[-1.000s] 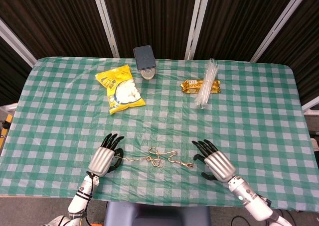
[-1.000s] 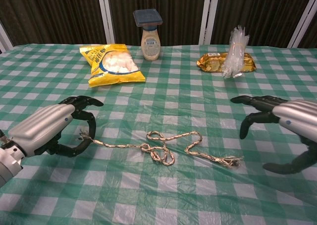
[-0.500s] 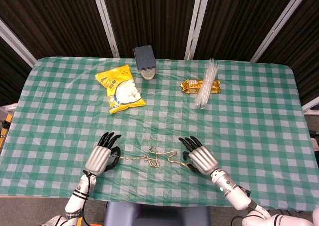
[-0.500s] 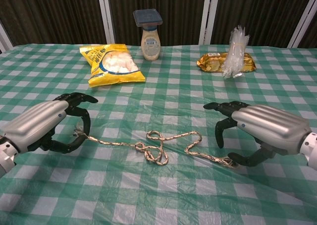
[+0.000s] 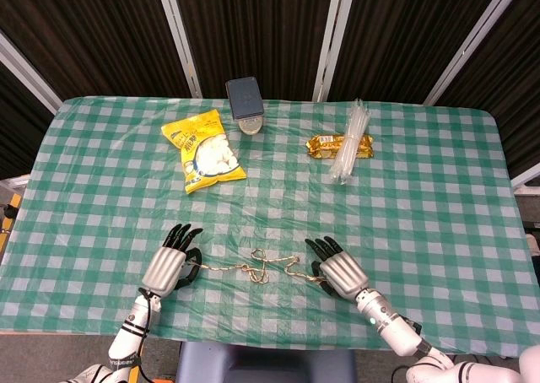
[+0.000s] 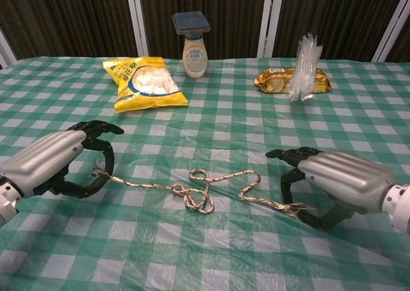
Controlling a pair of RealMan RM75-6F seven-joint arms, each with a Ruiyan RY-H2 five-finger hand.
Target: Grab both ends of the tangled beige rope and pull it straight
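Only the right hand has been closing in: left hand (image 6: 48, 163) is pinching the rope (image 6: 198, 190) end, right hand (image 6: 336, 181) fingers are curling around the other; rope is lying tangled at the table's (image 6: 256, 111) near middle.

Lab test bench: checkered tablecloth (image 5: 439, 189), black curtain backdrop (image 5: 253, 29).

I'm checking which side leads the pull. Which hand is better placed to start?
Probably the left hand: its fingers already seem to pinch the frayed end of the tangled beige rope. The right hand curls around the other frayed end, but contact there is unclear.
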